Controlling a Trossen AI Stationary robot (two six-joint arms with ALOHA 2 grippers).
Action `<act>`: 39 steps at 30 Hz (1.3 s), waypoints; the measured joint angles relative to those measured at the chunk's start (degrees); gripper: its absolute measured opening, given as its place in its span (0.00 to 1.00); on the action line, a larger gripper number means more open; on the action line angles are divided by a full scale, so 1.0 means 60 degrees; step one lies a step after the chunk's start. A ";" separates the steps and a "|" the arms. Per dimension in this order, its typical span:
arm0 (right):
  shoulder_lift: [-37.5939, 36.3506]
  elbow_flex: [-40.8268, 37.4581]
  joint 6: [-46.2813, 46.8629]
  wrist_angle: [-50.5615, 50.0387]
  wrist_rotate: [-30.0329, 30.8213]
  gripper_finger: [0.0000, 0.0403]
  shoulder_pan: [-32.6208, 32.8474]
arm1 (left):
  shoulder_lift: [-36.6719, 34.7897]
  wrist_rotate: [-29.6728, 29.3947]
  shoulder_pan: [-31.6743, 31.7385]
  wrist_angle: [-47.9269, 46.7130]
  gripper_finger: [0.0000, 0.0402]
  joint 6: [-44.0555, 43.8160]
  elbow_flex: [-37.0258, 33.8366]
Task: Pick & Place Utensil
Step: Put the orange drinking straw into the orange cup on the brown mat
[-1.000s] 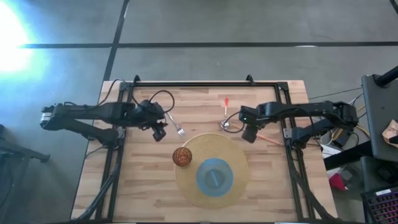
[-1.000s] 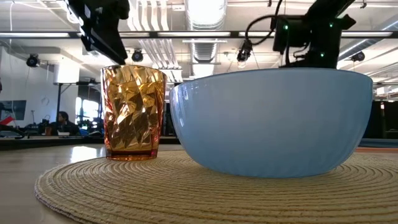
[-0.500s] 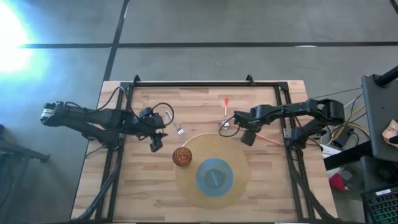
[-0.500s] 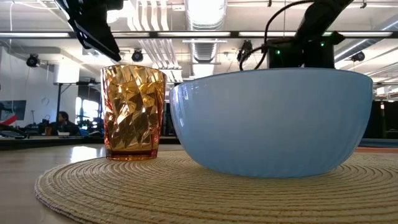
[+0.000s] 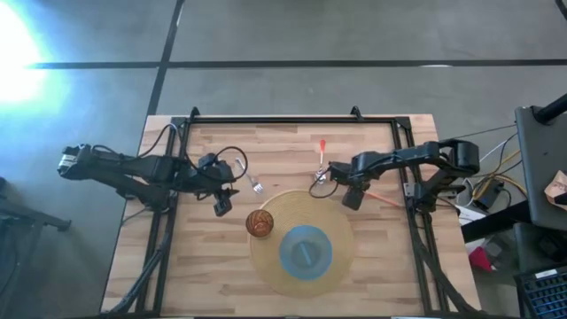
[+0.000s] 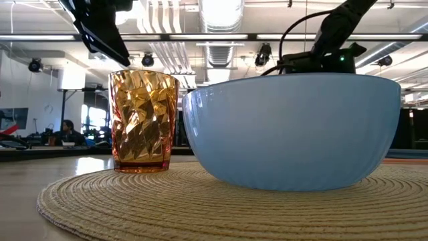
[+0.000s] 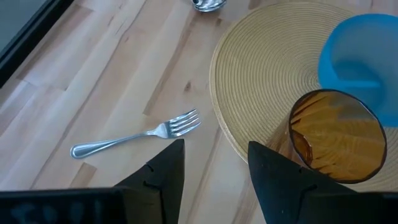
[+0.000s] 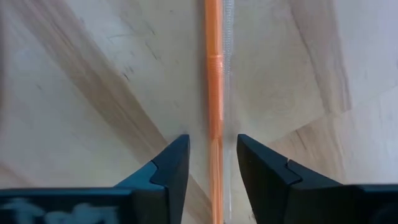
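Note:
A thin orange utensil handle lies flat on the wooden table, and it shows in the high view just right of my right gripper. My right gripper is open and low, with one finger on each side of the handle and not touching it. A silver fork lies flat on the wood. My left gripper is open and empty beside the fork, and its fingers also show in the left wrist view.
A round woven placemat carries an amber faceted cup and a blue bowl. A small silver utensil with a red-tipped handle lies left of my right gripper. A black frame borders the table.
My right gripper has come down toward the table and a little toward its near edge, sinking behind the bowl in the low view. My left gripper first went a little toward the near edge, then kept still. Nothing on the table has moved.

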 joint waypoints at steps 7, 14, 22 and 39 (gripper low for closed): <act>-0.0011 -0.0015 -0.0032 0.0041 -0.0106 0.20 -0.0084 | 0.0000 -0.0036 0.0000 0.0056 0.42 -0.0007 -0.0001; -0.0103 -0.0055 -0.0109 0.0054 0.0033 0.04 -0.0437 | 0.0000 -0.0044 0.0000 0.0048 0.42 -0.0029 -0.0004; -0.0215 -0.0125 -0.0213 0.0085 -0.0023 0.02 -0.0637 | 0.0000 -0.0046 0.0000 0.0049 0.42 -0.0036 -0.0007; -0.3984 -0.0091 0.0671 -0.0327 -0.0039 0.02 0.0055 | 0.0004 -0.0095 0.0000 0.1641 0.42 0.0417 -0.0011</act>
